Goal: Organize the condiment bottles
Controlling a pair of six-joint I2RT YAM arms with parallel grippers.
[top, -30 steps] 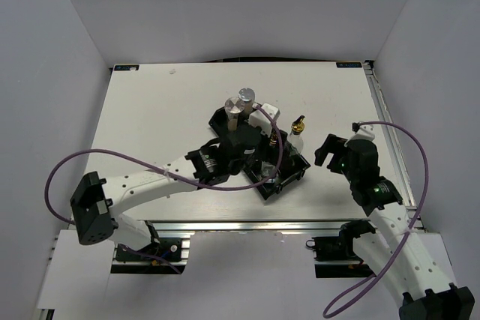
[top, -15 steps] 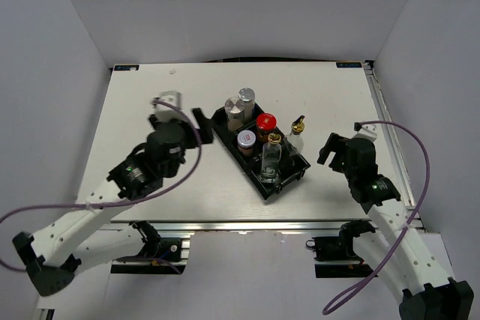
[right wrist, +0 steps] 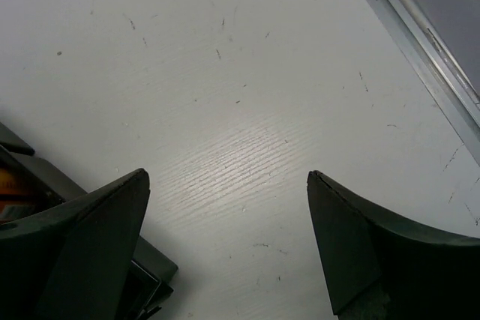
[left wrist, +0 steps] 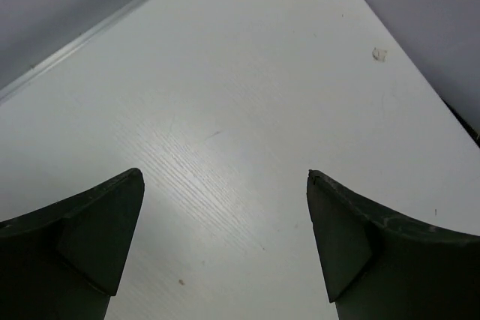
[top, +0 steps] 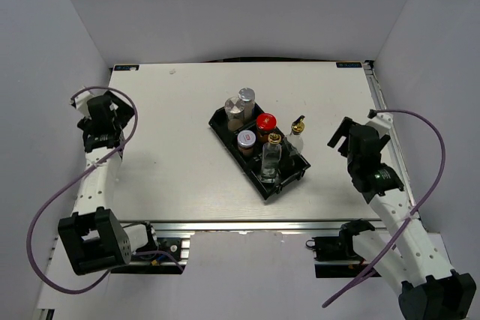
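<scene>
The condiment bottles are grouped in and beside a long black tray set diagonally at mid-table. Two silver-capped shakers stand at its far end, then a red-capped jar and a small pale-lidded jar. One clear glass bottle with a gold spout fills the near end. A second gold-spouted bottle stands at the tray's right rim, apparently just outside it. My left gripper is open over bare table at the far left edge. Right of the tray, my right gripper is open and empty.
A corner of the tray shows low on the left in the right wrist view. The table's metal right edge rail runs close by. White walls enclose the table on three sides. A purple cable loops off each arm.
My left arm has pulled away from the tray and swung back to the far left edge of the table, uncovering the bottles. The right gripper drifted slightly right. Bottles stayed put.
</scene>
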